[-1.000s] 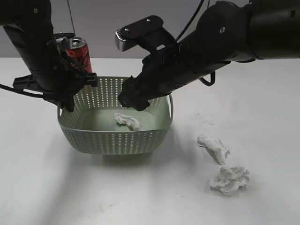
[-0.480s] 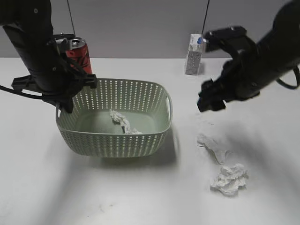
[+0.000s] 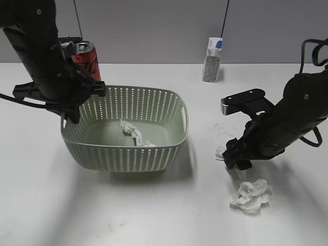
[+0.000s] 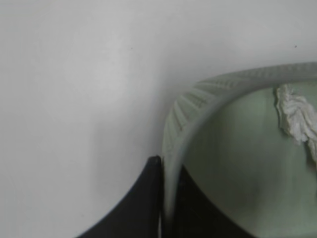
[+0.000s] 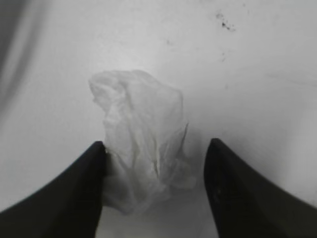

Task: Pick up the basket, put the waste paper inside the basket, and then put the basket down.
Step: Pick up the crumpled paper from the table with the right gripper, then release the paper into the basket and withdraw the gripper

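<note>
Currently itemised: basket (image 3: 128, 146), light stiff plastic, held by its rim in the left gripper (image 4: 166, 198), jaws pinching the wall. One paper wad (image 3: 134, 134) lay inside. Right gripper (image 5: 153, 191), jaws spread, straddled a second wad (image 5: 141, 158) on the table (image 3: 154, 215); soft, weightless, best pinched mid-bulk. Third wad (image 3: 251, 196) lay beside it.

Left hand (image 3: 72, 105) clamped (arm raised), right hand (image 5: 156, 191) spread low.
</note>
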